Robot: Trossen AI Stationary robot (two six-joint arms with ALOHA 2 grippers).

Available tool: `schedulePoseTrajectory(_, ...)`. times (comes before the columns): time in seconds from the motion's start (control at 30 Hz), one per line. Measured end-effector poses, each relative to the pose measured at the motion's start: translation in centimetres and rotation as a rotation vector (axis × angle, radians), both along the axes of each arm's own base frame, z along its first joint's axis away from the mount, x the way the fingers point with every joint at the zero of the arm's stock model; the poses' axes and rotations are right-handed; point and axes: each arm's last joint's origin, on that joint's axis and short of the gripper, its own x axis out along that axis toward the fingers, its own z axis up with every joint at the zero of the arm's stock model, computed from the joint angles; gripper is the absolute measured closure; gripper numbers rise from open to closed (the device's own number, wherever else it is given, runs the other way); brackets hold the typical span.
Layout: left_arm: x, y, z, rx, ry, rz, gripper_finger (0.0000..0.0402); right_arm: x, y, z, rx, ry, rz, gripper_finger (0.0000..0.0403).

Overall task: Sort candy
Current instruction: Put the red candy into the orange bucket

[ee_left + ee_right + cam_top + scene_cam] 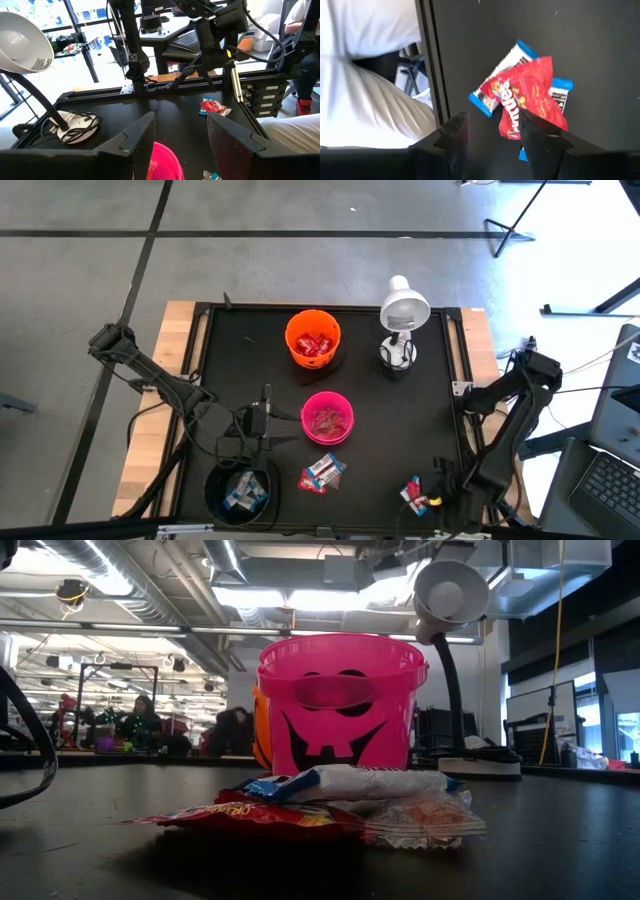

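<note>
From above, a black table (400,430) carries an orange bowl (313,338) holding red candy, a pink bowl (327,418) with pinkish candy, and a black bowl (241,493) at the near left holding blue-and-white pieces. A white lamp (402,315) stands near the far edge. Two loose piles remain: one (322,473) just in front of the pink bowl, another (417,493) at the near right corner.

The left gripper (262,418) hangs beside the pink bowl, between it and the black bowl. Its wrist camera shows its fingers (142,137) parted with nothing between them, the pink rim below, and the corner pile beyond.

The right gripper (447,485) sits low at the near right edge, next to the corner pile. Only its wrist view reveals that pile closely: a red packet (530,97) lying over blue-and-white bars (495,80), just ahead of the empty, parted fingers (537,135).

The low view alone shows the pink bowl's jack-o'-lantern face, and the front pile as a red wrapper, a blue-white bar and a clear pinkish wrapper.
</note>
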Motion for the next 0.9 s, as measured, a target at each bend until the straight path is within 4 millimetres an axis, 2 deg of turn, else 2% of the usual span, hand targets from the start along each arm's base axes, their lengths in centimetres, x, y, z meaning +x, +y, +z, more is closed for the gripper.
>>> schedulePoseTrajectory(0.37, 0.0, 0.0, 0.0, 0.0, 0.001, 0.0, 0.0231, 0.4, 1.3, -5.0, -0.171, 0.104, 0.012, 0.0235)
schedulePoseTrajectory(0.53, 0.0, -0.1, 0.0, -0.007, 0.0, -0.001, 0.0231, 0.5, 1.6, -6.3, -0.206, 0.141, 0.009, 0.0242)
schedulePoseTrajectory(0.63, 0.0, -0.1, 0.0, -0.02, 0.0, 0.002, 0.0231, 0.5, 1.5, -6.3, -0.206, 0.146, 0.017, 0.0275)
schedulePoseTrajectory(0.83, 0.0, 0.0, 0.0, -0.027, 0.0, 0.003, 0.0231, 0.2, 1.1, -5.3, -0.195, 0.155, 0.023, 0.0384)
schedulePoseTrajectory(0.9, 0.0, 0.0, 0.0, -0.028, 0.0, 0.004, 0.0231, 0.2, 1.0, -4.7, -0.18, 0.142, 0.022, 0.0391)
